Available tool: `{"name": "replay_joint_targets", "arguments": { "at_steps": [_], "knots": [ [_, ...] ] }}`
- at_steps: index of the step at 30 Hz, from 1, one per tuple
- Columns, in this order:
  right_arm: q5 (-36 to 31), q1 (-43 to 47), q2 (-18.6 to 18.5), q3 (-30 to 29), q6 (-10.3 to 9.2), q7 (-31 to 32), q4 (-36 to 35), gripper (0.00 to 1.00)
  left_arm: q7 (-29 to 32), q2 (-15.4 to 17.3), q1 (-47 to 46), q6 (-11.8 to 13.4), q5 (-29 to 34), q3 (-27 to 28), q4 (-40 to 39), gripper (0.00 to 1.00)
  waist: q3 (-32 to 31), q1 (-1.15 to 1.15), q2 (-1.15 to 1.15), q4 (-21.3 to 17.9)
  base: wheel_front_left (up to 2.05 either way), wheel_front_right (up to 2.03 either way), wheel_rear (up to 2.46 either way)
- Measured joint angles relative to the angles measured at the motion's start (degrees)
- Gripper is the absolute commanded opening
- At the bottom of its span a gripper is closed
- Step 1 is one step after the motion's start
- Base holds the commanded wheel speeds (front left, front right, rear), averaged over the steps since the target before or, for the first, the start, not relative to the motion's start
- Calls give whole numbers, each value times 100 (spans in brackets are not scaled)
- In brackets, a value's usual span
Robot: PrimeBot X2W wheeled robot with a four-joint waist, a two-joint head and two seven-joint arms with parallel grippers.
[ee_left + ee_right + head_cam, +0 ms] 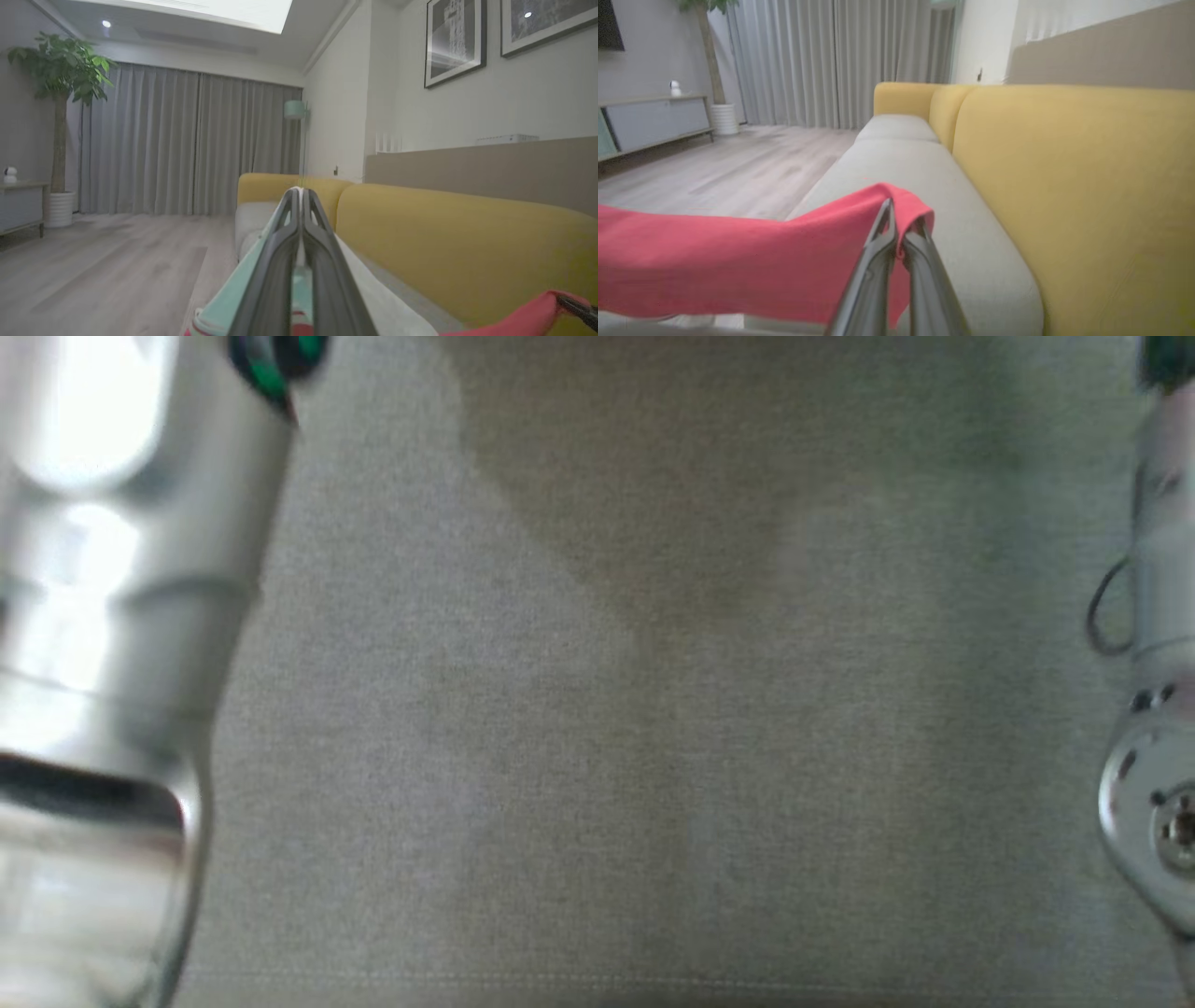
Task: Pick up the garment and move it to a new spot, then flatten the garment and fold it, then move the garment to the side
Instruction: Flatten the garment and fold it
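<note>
Right gripper (899, 223) clamps the red garment (714, 261), which trails toward nine o'clock above the grey sofa seat (896, 154). Left gripper (299, 190), fingers together, pinches its white side.

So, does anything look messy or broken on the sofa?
Nothing looks broken or spilled. The red garment isn't lying on the sofa; the right gripper pinches one edge and holds it up above the seat.

Glossy silver forearms (140, 569), grey cable loop (1106, 611), left tool (299, 190) with 2 dark fingers (280, 261).
</note>
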Motion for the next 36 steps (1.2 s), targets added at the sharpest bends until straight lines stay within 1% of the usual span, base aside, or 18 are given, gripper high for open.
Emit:
{"name": "replay_joint_targets", "arguments": {
  "at_steps": [1, 3, 7, 9, 13, 15, 18, 19, 25, 29, 36],
  "knots": [
    [-87, 171, 14, -64, 0, -129, 293, 0, -48, -16, 359, -83, -42, -34, 86, 0, 133, 2, 0, 35, 0, 0, 0],
    [-162, 386, 33, -118, 0, -245, 579, 0, -49, -10, 764, -138, -91, -87, 162, 0, 247, 2, 0, 55, 0, 0, 0],
    [-185, 671, 94, -179, 0, -479, 948, 0, -100, -3, 1453, -174, -183, -110, 113, 0, 444, 2, 0, 47, 0, 0, 0],
    [-135, 754, 113, -194, 0, -569, 1013, 0, -100, 5, 1745, -189, -241, -60, -1, 0, 467, 2, 0, 14, 0, 0, 0],
    [151, 996, 112, -214, 0, -667, 995, 0, -119, 79, 2428, -182, -276, 81, -533, 0, 397, -1, 0, -28, 0, 0, 0],
    [322, 1187, 120, -188, 0, -667, 959, 0, -118, 140, 2830, -130, -275, 204, -849, 0, 326, 0, 0, -53, 0, 0, 0],
    [546, 1632, 124, -42, 0, -668, 680, 0, -125, 258, 3524, -78, -269, 246, -1270, 0, 169, -1, 0, -85, 0, 0, 0],
    [546, 1632, 124, -42, 0, -668, 680, 0, -125, 258, 3524, -78, -269, 246, -1270, 0, 169, -1, 0, -85, 0, 0, 0],
    [1313, 2794, 154, 388, 0, -668, 96, 0, -122, 420, 4968, 94, -224, 249, -1926, 0, -357, -1, 0, -95, 0, 0, 0],
    [1777, 3679, 183, 598, 0, -667, -290, 0, -66, 552, 5817, 331, -260, 227, -2396, 0, -807, -2, 0, -80, 0, 0, 0],
    [2475, 5139, 231, 871, 0, -606, -1099, 0, 242, 769, 7342, 756, -427, 180, -3287, 0, -1586, -2, 0, -44, 0, 0, 0]
  ]
}}
